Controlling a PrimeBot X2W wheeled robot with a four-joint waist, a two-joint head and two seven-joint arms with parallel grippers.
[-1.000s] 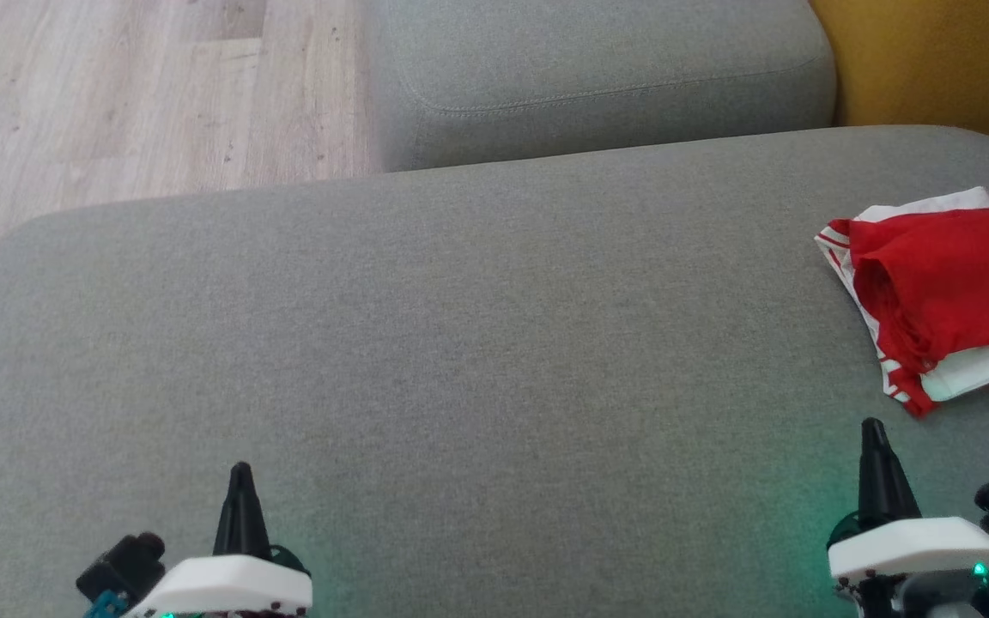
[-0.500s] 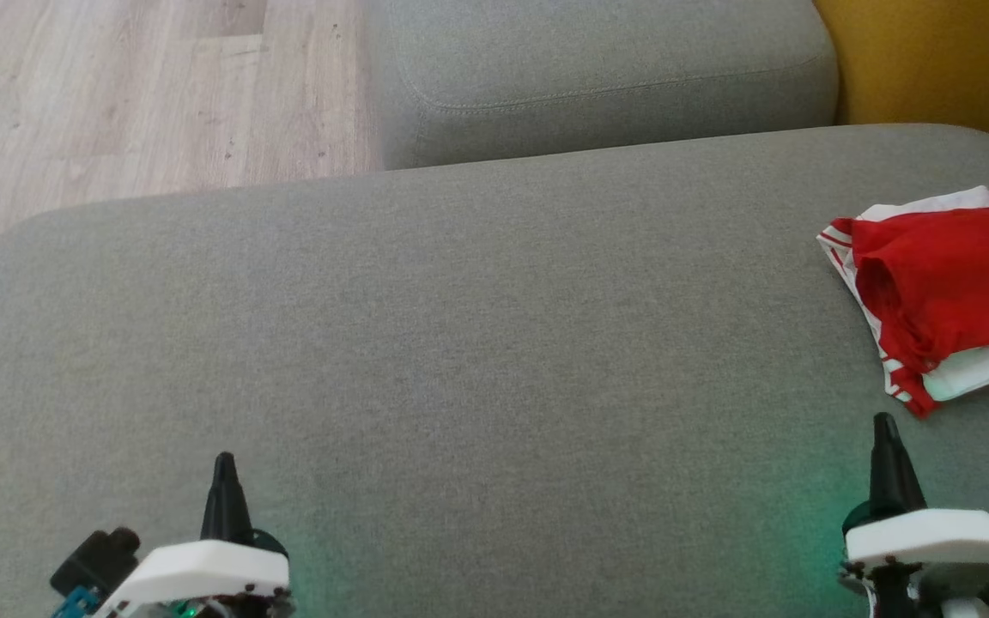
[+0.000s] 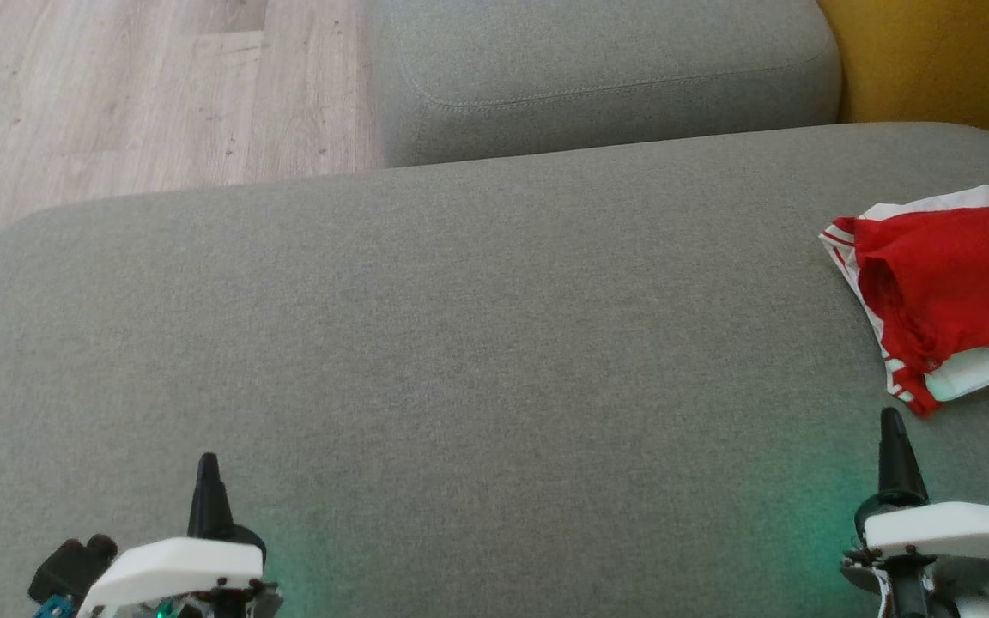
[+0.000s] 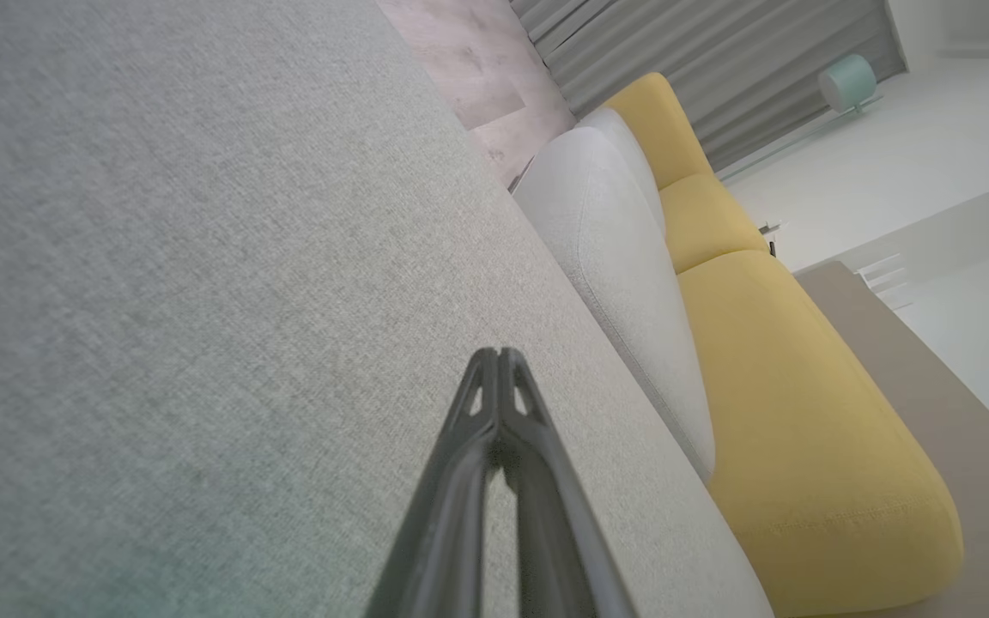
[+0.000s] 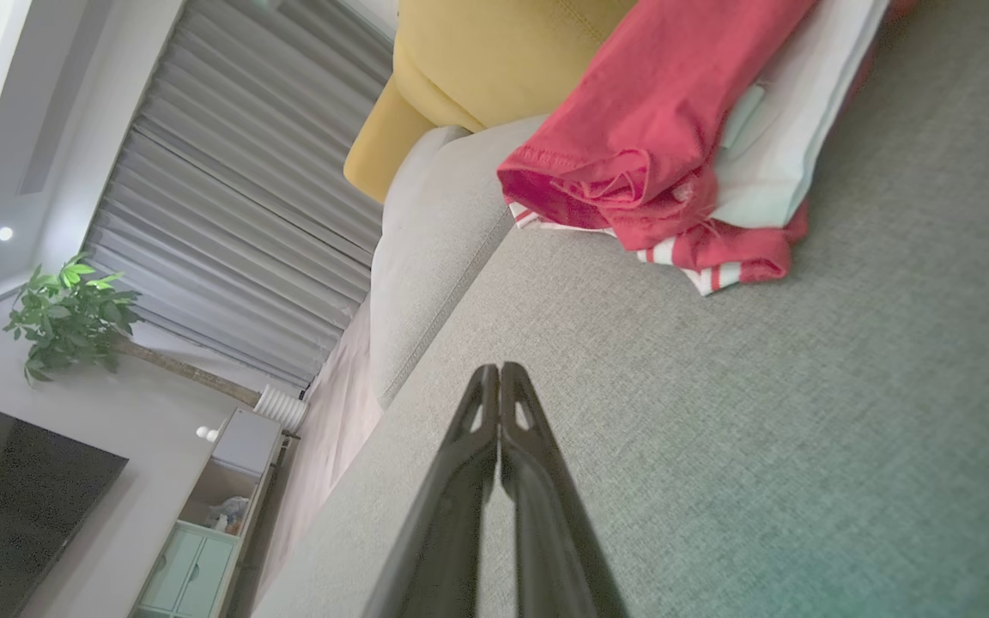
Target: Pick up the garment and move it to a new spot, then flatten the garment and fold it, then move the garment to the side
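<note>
The garment (image 3: 949,283) runs off the head view's right edge.

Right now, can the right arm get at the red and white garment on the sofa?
Probably yes. The folded red and white garment lies on the grey cushion just ahead of the right arm's shut fingers, with only bare fabric between. They would need to open first.

a broad grey sofa seat (image 3: 460,343) adjoins a grey cushion (image 3: 597,77), beside pale wooden floor (image 3: 117,86) and a yellow sofa (image 4: 803,429).
</note>
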